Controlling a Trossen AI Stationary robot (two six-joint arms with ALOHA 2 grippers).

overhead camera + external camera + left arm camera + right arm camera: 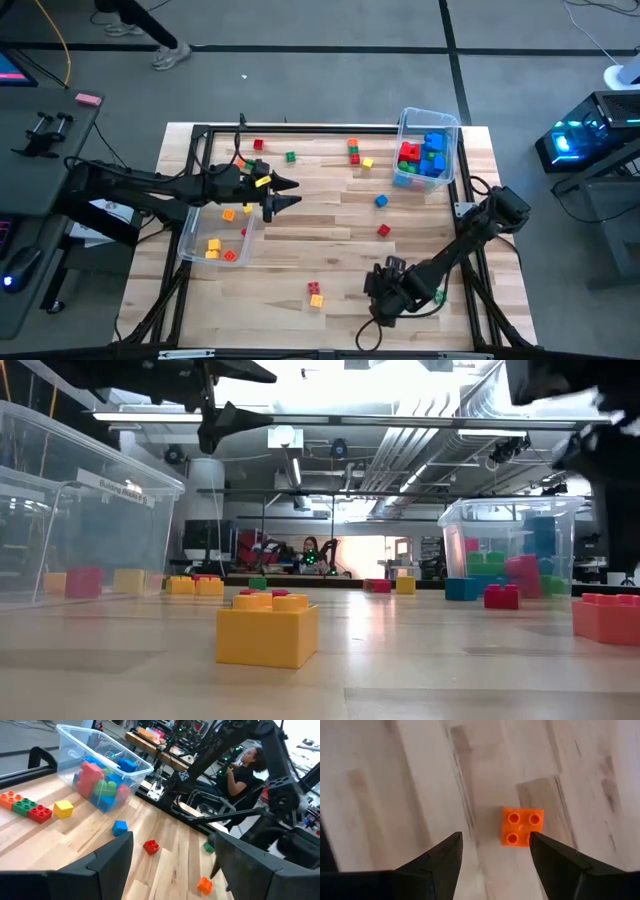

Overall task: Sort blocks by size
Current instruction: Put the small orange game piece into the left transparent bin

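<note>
Blocks are lying scattered over the wooden desk (330,240), with more of them sitting in two clear bins. The right bin (446,125), at the desk's far right corner, is holding red, blue and green blocks (423,157). The left bin (192,232), by the left edge, is holding yellow, orange and red ones (222,250). The left gripper (284,193) is hovering above the desk just beside the left bin, its fingers spread apart and gripping nothing. The right gripper (495,851) is pointing down near the desk's near edge, toward the right corner; its fingers are standing partly open and empty, with an orange block (521,826) lying on the wood between their tips.
</note>
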